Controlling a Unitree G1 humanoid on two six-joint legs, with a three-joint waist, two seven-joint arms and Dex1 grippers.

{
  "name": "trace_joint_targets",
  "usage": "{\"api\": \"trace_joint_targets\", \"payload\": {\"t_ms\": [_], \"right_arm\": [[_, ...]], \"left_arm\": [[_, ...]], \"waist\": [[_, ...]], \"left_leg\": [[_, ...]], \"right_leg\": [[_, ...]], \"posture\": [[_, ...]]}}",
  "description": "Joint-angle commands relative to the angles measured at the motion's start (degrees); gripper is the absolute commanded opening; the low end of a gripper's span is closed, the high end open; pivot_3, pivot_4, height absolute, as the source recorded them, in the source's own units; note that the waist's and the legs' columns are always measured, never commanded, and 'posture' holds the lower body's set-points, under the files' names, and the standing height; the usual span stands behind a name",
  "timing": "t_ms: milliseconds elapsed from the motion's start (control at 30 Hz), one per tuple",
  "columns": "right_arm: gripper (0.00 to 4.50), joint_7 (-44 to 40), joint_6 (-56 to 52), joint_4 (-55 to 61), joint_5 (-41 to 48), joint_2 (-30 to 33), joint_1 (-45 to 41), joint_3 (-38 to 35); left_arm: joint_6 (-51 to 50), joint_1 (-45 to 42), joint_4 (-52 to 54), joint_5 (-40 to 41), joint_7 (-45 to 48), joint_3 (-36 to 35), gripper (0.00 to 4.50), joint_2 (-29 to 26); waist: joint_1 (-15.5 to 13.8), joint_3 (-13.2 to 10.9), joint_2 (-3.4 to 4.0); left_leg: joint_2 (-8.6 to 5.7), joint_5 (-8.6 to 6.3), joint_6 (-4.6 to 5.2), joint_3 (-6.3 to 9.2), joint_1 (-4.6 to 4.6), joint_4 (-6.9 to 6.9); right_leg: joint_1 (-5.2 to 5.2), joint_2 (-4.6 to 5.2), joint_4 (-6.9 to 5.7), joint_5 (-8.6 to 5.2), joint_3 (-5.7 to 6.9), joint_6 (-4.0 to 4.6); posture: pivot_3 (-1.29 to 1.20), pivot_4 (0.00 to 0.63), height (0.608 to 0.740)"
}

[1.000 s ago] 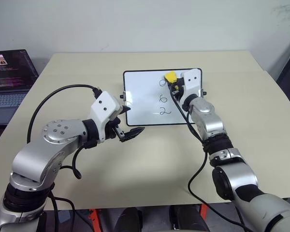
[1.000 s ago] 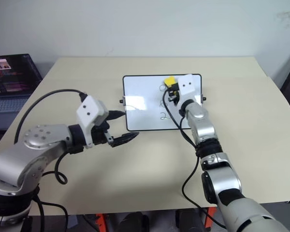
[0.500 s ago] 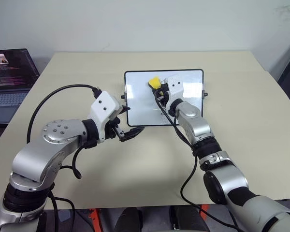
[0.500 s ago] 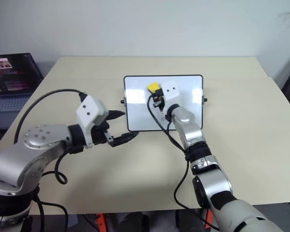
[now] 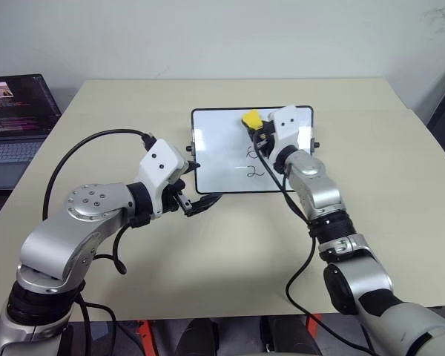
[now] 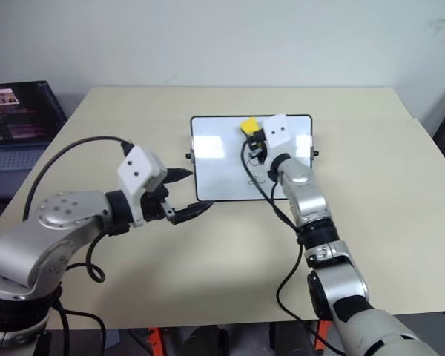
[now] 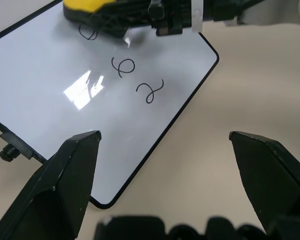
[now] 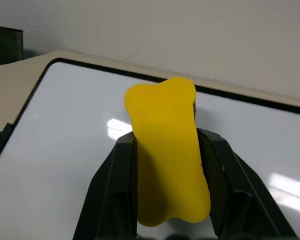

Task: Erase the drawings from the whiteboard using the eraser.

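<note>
1. Left eye view: the whiteboard (image 5: 222, 159) lies flat on the beige table (image 5: 208, 252), towards its far side; the right gripper (image 5: 258, 127) reaches over the board's far right part, its jaws clamped on the yellow eraser (image 5: 251, 118); the drawings (image 5: 252, 162) sit in a column just beside and below it; the lower two squiggles read clearly, the top one is hidden by the eraser and fingers; a laptop (image 5: 15, 119) stands well apart at the table's left edge.

2. Right eye view: the left gripper (image 6: 184, 194) hangs just off the board's near left corner, jaws spread and holding nothing; it is near the frame, but whether it touches it I cannot tell.

3. Left wrist view: the eraser sits over the top squiggle, which peeks out at its edge; the two marks below are untouched; the left gripper's two black fingers (image 7: 65, 175) stand wide apart.

4. Right wrist view: the eraser is pinched between both fingers (image 8: 112, 190), its free end over the white surface; whether it is pressing on the board is not clear.

5. Risks, as I judge them: with nothing visibly pinning the board, a firm wipe could slide it across the table; too light a pass would leave ink or smear it; the eraser could twist in the pinch if it catches the frame.
</note>
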State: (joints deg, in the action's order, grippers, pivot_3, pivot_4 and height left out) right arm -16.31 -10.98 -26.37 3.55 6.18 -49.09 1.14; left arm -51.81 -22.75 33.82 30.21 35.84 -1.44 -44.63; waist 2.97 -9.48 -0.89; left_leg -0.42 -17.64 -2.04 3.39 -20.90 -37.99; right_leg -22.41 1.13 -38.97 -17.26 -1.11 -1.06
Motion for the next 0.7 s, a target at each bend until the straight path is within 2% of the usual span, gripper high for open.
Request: {"api": "trace_joint_targets", "payload": {"t_ms": [33, 367, 700], "right_arm": [[1.37, -0.52, -0.03, 1.98, 0.42, 1.05, 0.29, -0.81], [1.37, -0.37, 1.34, -4.32, -1.33, 2.14, -0.46, 0.58], [1.37, -0.64, 2.37, -7.11, -2.33, 0.27, -1.66, 1.51]], "left_arm": [[1.67, -0.98, 0.33, -0.39, 0.37, -0.02, 4.50, 0.26], [1.84, -1.52, 0.31, -0.33, 0.45, 0.05, 4.50, 0.08], [1.16, -0.93, 1.28, -0.17, -0.26, -0.92, 4.50, -0.39]], "waist": [[0.08, 0.00, 0.00], [0.15, 0.00, 0.00], [0.38, 0.01, -0.01]], "left_leg": [[0.00, 0.00, 0.00, 0.00, 0.00, 0.00], [0.00, 0.00, 0.00, -0.02, 0.01, 0.00], [0.00, 0.00, 0.00, -0.03, 0.10, -0.04]], "right_leg": [[0.00, 0.00, 0.00, 0.00, 0.00, 0.00], [0.00, 0.00, -0.01, 0.00, -0.01, 0.00], [0.05, -0.01, -0.07, 0.00, -0.03, 0.00]], "posture": [[0.00, 0.150, 0.740], [0.00, 0.150, 0.740], [0.00, 0.150, 0.740]]}}
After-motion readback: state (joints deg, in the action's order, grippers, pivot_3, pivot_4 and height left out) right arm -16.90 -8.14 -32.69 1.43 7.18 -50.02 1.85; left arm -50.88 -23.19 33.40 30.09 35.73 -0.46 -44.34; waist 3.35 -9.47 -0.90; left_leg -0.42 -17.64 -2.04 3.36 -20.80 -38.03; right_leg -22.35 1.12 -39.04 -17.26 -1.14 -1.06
